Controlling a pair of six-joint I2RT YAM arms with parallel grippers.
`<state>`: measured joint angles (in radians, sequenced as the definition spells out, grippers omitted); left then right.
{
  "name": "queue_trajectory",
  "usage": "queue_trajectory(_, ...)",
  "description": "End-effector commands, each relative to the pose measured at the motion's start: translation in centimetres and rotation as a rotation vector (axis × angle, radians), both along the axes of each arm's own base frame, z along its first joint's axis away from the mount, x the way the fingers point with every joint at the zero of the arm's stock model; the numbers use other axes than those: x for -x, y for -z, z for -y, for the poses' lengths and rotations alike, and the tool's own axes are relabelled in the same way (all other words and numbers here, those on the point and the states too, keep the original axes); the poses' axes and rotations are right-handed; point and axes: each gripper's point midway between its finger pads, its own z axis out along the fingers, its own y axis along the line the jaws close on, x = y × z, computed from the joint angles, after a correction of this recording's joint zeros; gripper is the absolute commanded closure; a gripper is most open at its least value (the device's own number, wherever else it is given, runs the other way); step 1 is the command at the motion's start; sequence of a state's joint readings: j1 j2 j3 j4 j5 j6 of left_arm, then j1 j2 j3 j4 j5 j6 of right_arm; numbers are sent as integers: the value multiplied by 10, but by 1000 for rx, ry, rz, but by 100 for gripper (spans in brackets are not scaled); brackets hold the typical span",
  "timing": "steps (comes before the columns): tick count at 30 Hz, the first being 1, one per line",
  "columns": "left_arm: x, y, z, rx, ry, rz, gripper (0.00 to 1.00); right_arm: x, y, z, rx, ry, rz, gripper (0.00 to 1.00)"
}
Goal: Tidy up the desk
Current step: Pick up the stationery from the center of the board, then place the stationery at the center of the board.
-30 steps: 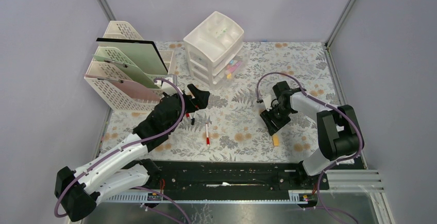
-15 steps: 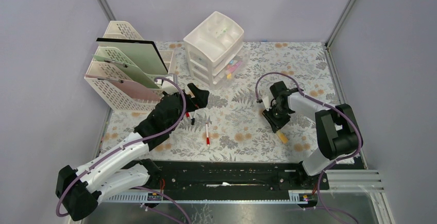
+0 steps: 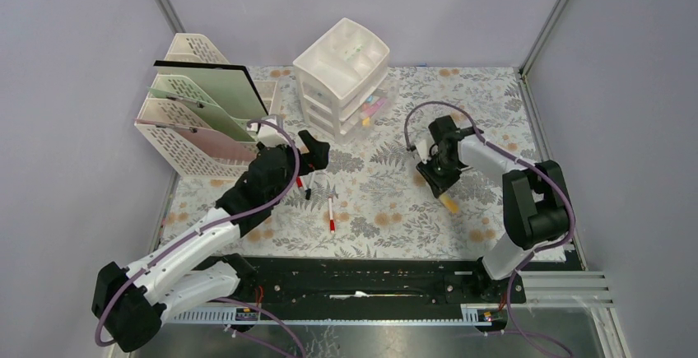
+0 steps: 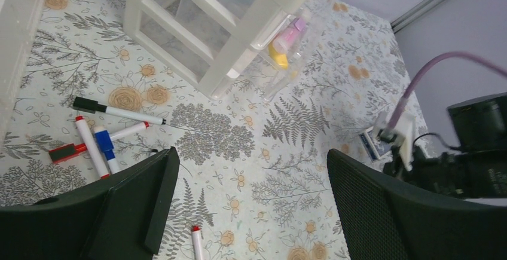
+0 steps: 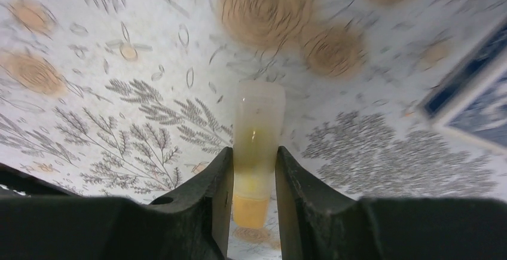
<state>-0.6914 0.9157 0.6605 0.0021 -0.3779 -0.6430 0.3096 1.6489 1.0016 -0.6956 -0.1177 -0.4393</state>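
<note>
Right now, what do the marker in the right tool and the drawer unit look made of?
Marker: likely plastic, yellow body, glossy translucent cap with a light glint on it. Drawer unit: seemingly smooth white plastic frame, clear drawers showing their contents.

No readable text, label or number anywhere on the desk
</note>
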Motion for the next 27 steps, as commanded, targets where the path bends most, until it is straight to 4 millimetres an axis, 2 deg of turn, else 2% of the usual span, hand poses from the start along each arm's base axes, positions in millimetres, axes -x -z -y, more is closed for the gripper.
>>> queue_trajectory(1,-11,-26,3,10,7,66,1,-35,-36,-19,-70,-70,84,100)
queue_trajectory(5,-16,-29,3,2,4,69,1,-67,-72,-42,-160,-105,158,100)
queue_trajectory(10,-19,-31,3,3,-4,70,1,-125,-134,-75,-306,-92,309,100)
queue_trajectory(14,-21,-32,1,10,-15,71,1,-174,-177,-102,-445,-5,421,100)
queue_trajectory(18,-21,-35,-1,11,-30,66,1,-215,-214,-124,-614,119,495,100)
queue_trajectory(21,-21,-36,-4,13,-44,62,1,-244,-236,-134,-767,251,533,100)
queue_trajectory(23,-20,-38,-7,15,-55,60,1,-260,-245,-134,-867,373,526,100)
queue_trajectory(27,-18,-38,-11,21,-76,53,1,-285,-235,-128,-991,652,449,100)
